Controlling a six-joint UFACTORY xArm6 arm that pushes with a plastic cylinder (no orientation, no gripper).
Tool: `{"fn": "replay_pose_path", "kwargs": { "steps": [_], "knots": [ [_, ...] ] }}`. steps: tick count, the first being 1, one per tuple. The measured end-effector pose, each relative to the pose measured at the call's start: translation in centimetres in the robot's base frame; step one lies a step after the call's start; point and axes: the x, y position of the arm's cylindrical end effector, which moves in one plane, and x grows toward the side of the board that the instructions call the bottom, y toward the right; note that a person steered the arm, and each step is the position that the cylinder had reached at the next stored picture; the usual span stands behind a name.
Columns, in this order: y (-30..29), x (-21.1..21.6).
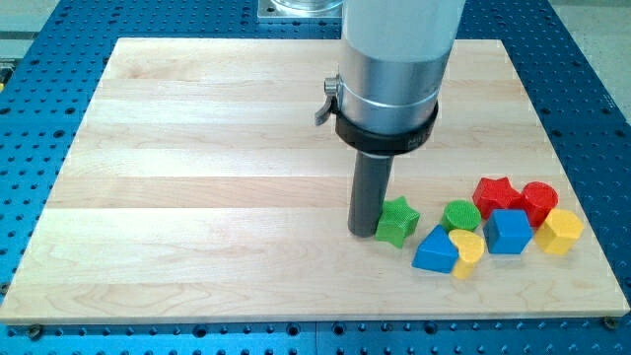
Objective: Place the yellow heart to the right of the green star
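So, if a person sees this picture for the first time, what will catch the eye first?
First the big silver arm housing coming down from the view's top, with my tip on the wooden board, touching or nearly touching the left side of the green star. Next, the bright cluster at the view's lower right: the yellow heart pressed against a blue block, with other green, red, blue and yellow blocks close around.

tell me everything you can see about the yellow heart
The yellow heart is a small block that looks like plastic, lying flat near the board's bottom right. The blue block touches its left side and hides part of it. The green star sits up-left of it, with my tip at the star's left.
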Motion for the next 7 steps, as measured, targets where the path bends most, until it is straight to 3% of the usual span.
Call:
{"fn": "replay_pose_path", "kwargs": {
  "steps": [1, 2, 3, 7],
  "knots": [
    [0.1, 6.5],
    [0.0, 7.9],
    [0.2, 7.9],
    [11.4, 7.8]
  ]
}}
